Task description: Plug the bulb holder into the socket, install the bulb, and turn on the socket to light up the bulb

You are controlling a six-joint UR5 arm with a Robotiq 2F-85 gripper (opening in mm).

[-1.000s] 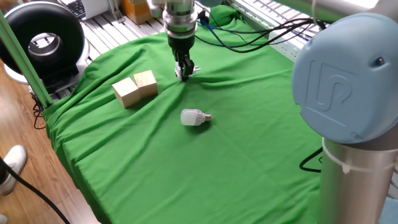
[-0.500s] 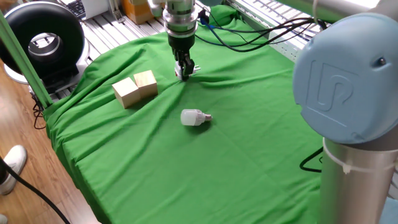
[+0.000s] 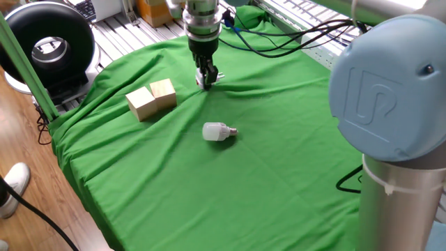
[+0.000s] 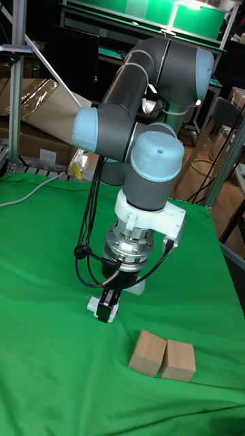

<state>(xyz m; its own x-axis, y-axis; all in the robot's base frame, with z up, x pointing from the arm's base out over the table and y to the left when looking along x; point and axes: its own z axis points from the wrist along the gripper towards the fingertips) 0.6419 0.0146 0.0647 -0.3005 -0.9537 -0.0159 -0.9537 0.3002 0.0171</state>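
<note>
My gripper point(image 3: 206, 81) points down at the far middle of the green cloth, its fingertips above the cloth's surface. It is shut on the bulb holder point(image 3: 211, 77), a small white piece that sticks out beside the fingers point(image 4: 92, 304); in the tall fixed view the gripper point(image 4: 105, 312) hides most of it. The bulb point(image 3: 218, 131) lies on its side nearer the camera, dome to the left and metal base to the right, apart from the gripper. The socket is the bulb holder in my gripper.
Two wooden blocks point(image 3: 152, 99) sit side by side left of the gripper, also seen as the blocks point(image 4: 162, 355). Black cables point(image 3: 293, 33) run over the cloth's far edge. The arm's base point(image 3: 390, 111) fills the right. A white cable point(image 4: 27, 194) crosses the cloth's left.
</note>
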